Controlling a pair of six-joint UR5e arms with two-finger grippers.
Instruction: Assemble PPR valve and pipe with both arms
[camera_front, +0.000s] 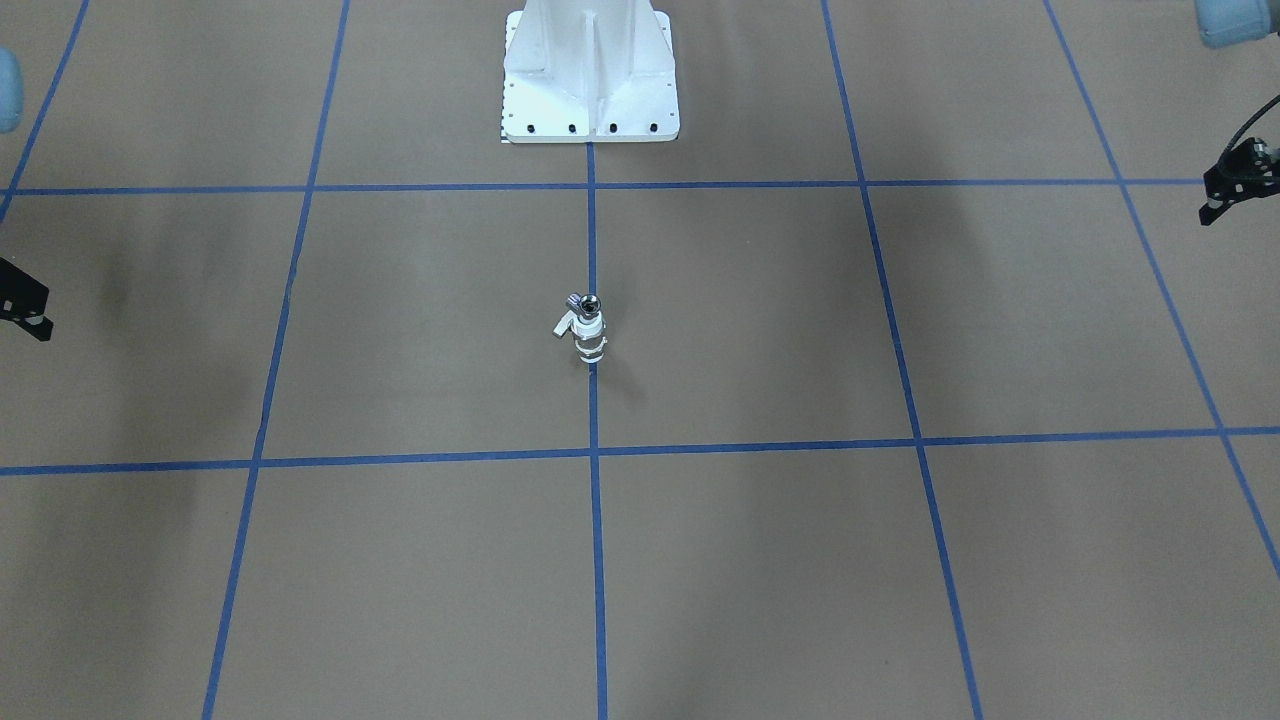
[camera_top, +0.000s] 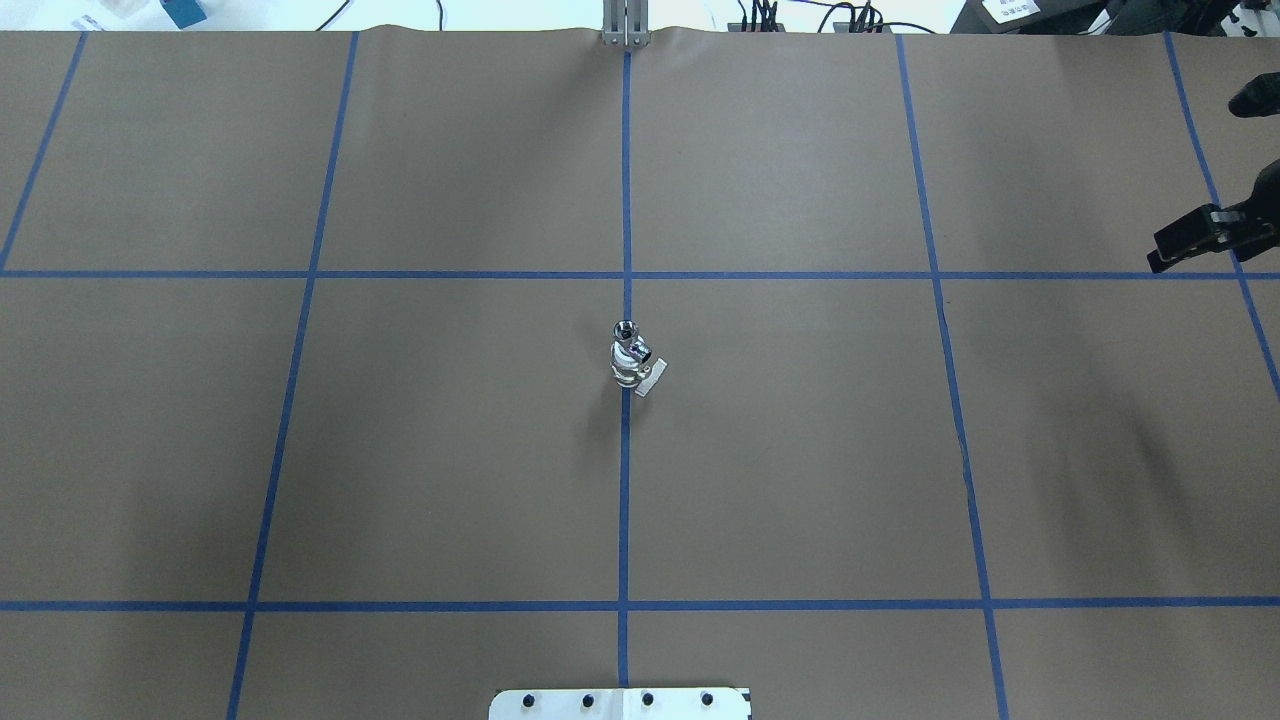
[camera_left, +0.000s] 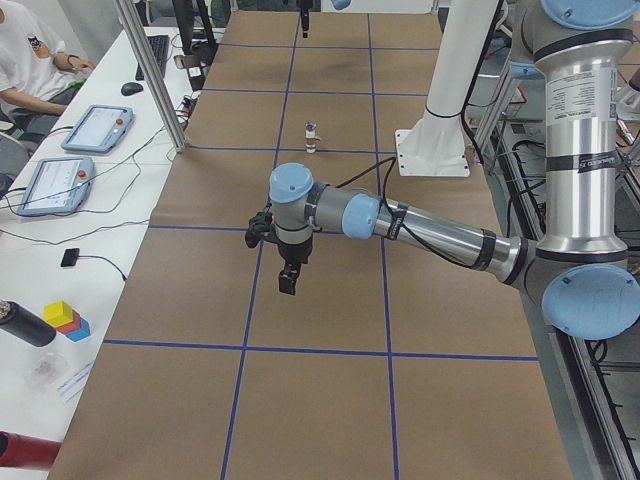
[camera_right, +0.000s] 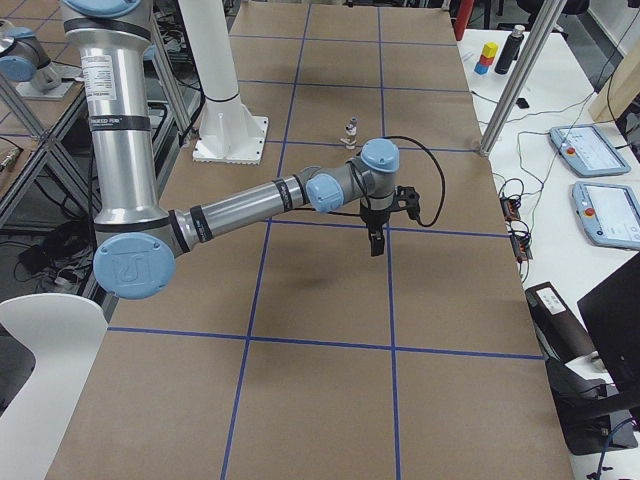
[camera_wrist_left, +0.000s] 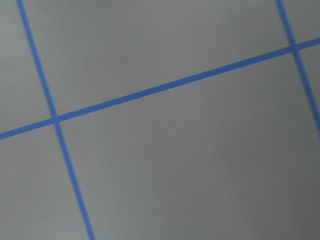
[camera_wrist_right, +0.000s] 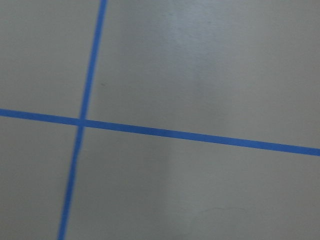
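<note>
The PPR valve (camera_front: 588, 338) stands upright on the middle blue tape line, with its white lever handle sticking out to one side. It also shows in the overhead view (camera_top: 630, 366). The shiny silver pipe (camera_front: 588, 302) sits on top of the valve, joined to it, and shows in the overhead view (camera_top: 628, 332). My left gripper (camera_front: 1212, 210) hangs far off at the table's side. My right gripper (camera_top: 1162, 260) hangs far off at the opposite side. Both are open and hold nothing. The wrist views show only brown paper and tape.
The table is covered in brown paper (camera_top: 450, 450) with a blue tape grid. The white pedestal base (camera_front: 590, 75) stands at the robot's edge. Tablets (camera_left: 65, 170), cables and coloured blocks (camera_left: 66, 320) lie on the side benches, and a person (camera_left: 25, 60) sits there.
</note>
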